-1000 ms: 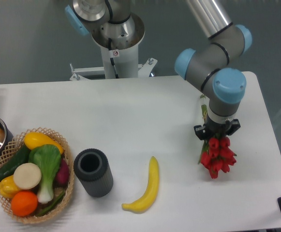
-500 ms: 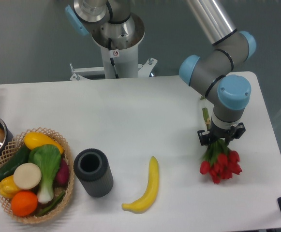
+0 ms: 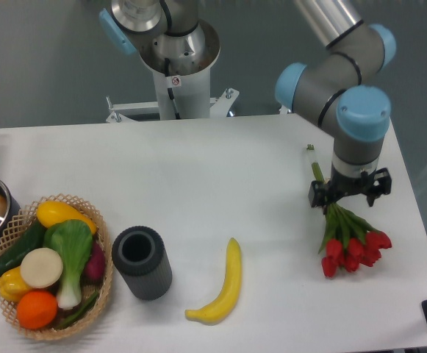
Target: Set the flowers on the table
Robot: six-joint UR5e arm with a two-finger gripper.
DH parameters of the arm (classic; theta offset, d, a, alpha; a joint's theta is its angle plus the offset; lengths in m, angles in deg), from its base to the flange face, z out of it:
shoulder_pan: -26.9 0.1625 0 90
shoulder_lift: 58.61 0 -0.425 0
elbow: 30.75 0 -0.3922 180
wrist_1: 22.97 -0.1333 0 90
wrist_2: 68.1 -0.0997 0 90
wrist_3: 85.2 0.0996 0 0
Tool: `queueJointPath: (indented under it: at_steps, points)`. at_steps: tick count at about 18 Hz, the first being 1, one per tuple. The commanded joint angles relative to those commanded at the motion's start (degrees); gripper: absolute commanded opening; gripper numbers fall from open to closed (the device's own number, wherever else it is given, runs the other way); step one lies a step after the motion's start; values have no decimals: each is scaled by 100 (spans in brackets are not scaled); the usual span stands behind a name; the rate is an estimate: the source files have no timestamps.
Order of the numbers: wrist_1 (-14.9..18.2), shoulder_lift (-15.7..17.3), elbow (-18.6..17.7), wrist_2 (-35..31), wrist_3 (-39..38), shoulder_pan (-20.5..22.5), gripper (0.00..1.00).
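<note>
Flowers (image 3: pixel 351 243) now fanned flat on table (image 3: pixel 220 169) just below gripper (image 3: pixel 349 193), lower and further right than 0.5 s back; finger state impossible to tell, placement judged nearly done, release pending.

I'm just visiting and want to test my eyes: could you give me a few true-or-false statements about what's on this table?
1. The flowers are red tulips. True.
2. The banana lies in the basket. False: it lies on the table, right of the grey cylinder.
3. The gripper is above the flower stems. True.
4. The cylinder lies on its side. False: it stands upright, open end up.
</note>
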Motion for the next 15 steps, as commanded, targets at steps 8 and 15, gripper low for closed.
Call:
queueJointPath:
  at_steps: [8, 15]
  points:
    - [264, 106, 0, 96, 1848, 747, 100]
    - [308, 80, 18, 395, 3185, 844, 100]
